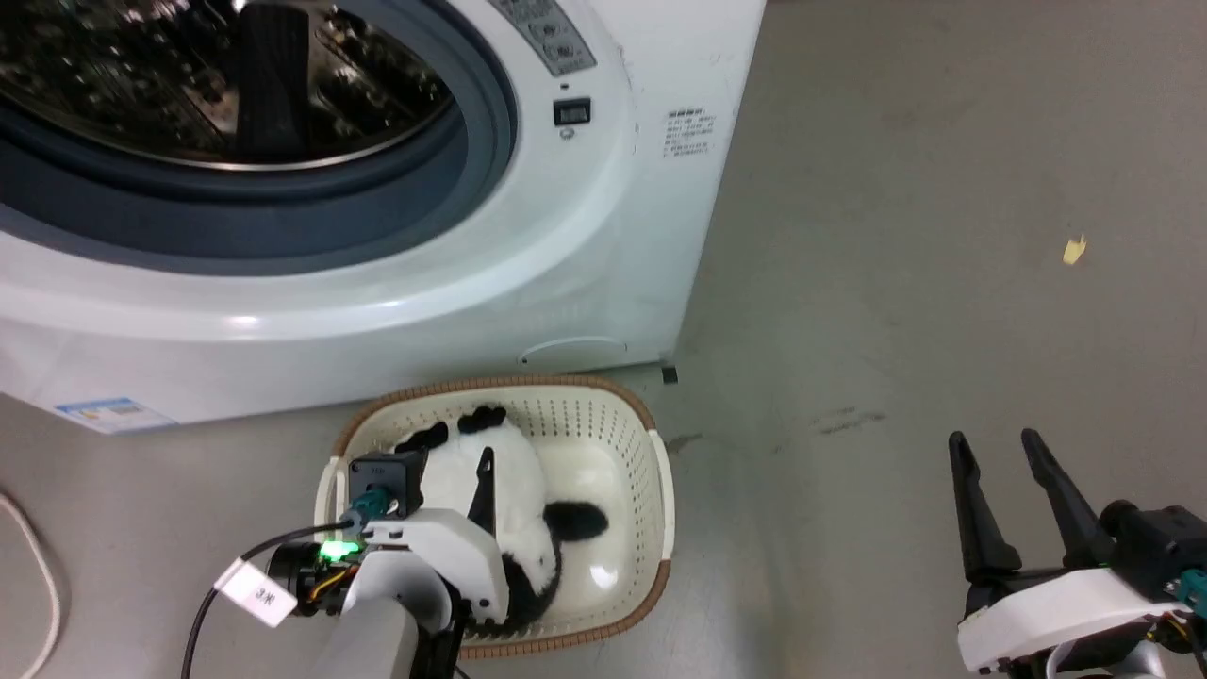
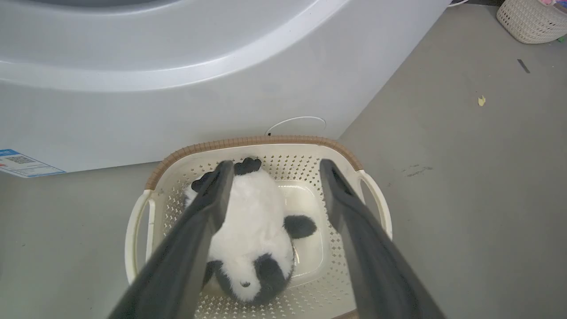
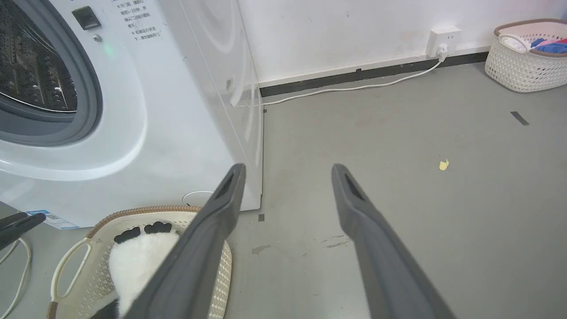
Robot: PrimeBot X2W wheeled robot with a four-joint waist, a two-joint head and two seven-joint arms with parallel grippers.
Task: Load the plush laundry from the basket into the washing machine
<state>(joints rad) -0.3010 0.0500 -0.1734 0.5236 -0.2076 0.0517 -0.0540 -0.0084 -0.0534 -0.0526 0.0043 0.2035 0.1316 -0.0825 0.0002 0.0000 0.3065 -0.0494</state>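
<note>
The plush laundry (image 2: 252, 221), a black-and-white panda, lies in the cream basket (image 2: 248, 142) on the floor against the front of the washing machine (image 1: 603, 283). Its porthole stands uncovered, showing the steel drum (image 1: 189, 85). My left gripper (image 2: 275, 165) hangs open above the basket, fingers straddling the panda's body without touching it; one of its fingers (image 1: 485, 490) shows over the panda (image 1: 509, 490) in the head view. My right gripper (image 1: 995, 438) stands open and empty over bare floor, to the right of the basket (image 1: 660, 490). From the right wrist, the panda (image 3: 137, 261) shows at lower left.
A second basket (image 3: 522, 62) with coloured clothes stands by the far wall, near a socket (image 3: 444, 36) with a white cable along the skirting. A yellow scrap (image 1: 1073, 250) lies on the grey floor. Another white cable (image 1: 38, 575) curls at the left.
</note>
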